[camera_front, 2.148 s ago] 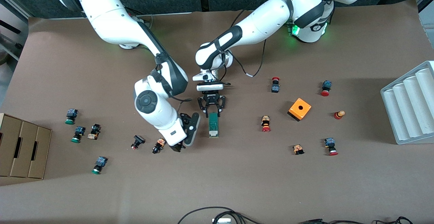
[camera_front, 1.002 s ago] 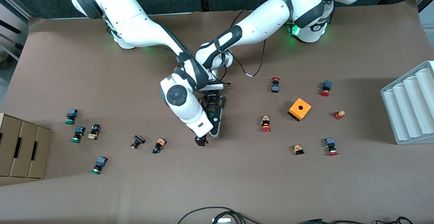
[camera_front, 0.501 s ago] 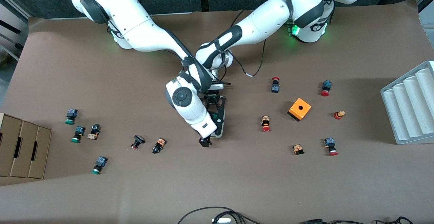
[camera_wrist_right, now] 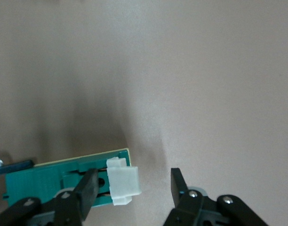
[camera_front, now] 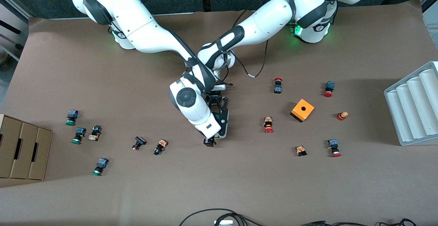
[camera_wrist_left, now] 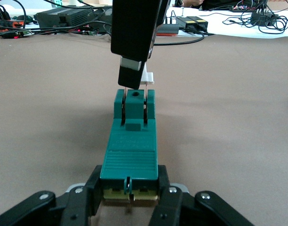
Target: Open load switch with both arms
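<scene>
1. We see the load switch (camera_wrist_left: 130,155) lying flat on the brown bench (camera_front: 239,185) near its middle, between the two arms' reach, with the orange box (camera_front: 302,110) well apart toward the left arm's end.
2. We judge it a light, stiff plastic block with smooth sides, likely to skid unless pinned, so the long sides of the body suit a steady hold.
3. Our left gripper (camera_wrist_left: 130,200) is clamped on one end of the green body, fingers (camera_wrist_left: 90,195) pressed to both sides, holding it on the bench.
4. The small white sliding piece (camera_wrist_right: 123,186) sticks out at the other end, nearer the front camera; it looks thin and could snap under a hard pinch.
5. Our right gripper (camera_wrist_right: 134,188) stands over that end with its fingers (camera_wrist_right: 87,188) apart, straddling the white piece without visibly touching it.
6. We would pull the white piece gently along the body's length.
</scene>
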`<state>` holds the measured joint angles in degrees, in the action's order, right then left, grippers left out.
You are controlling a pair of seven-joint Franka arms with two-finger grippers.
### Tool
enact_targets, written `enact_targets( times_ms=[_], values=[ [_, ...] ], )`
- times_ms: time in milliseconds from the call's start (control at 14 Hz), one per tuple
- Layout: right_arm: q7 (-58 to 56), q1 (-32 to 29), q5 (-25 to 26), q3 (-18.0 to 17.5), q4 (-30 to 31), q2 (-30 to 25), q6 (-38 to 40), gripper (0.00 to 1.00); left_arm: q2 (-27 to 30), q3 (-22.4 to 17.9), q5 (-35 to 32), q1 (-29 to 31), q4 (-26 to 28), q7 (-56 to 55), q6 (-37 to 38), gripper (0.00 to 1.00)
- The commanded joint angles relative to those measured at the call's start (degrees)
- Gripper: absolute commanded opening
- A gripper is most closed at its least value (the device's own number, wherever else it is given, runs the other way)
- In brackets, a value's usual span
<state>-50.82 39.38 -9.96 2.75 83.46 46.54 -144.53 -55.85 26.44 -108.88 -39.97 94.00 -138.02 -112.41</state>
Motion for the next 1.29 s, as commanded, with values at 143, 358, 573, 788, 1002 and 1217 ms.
enact_targets(
  times_ms=[143,358,573,788,1002,1217],
  values=[
    [0.0,0.7,1.2,0.9,-1.3,1.2,-1.7,0.63,-0.3,-0.6,-0.8,-0.7,-0.3,-1.4,-0.3,0.31],
    [0.0,0.7,1.1,0.9,-1.0,1.1,-1.7,0.62,-0.3,-0.6,-0.8,-0.7,-0.3,-1.4,-0.3,0.31],
    [0.1,0.7,1.1,0.9,-0.9,1.2,-1.7,0.57,-0.3,-0.6,-0.8,-0.7,-0.3,-1.4,-0.3,0.31],
    [0.2,0.7,1.0,0.9,-0.8,1.2,-1.7,0.51,-0.3,-0.6,-0.8,-0.7,-0.3,-1.4,-0.3,0.31],
    [0.4,0.7,1.1,0.8,-0.8,1.1,-1.7,0.45,-0.4,-0.6,-1.0,-0.8,-0.2,-1.2,-0.2,0.38],
    [0.5,1.1,1.1,0.8,-0.8,1.1,-1.8,0.4,-1.0,-1.0,-1.2,-1.6,-0.4,-1.4,0.7,0.39]
  ],
)
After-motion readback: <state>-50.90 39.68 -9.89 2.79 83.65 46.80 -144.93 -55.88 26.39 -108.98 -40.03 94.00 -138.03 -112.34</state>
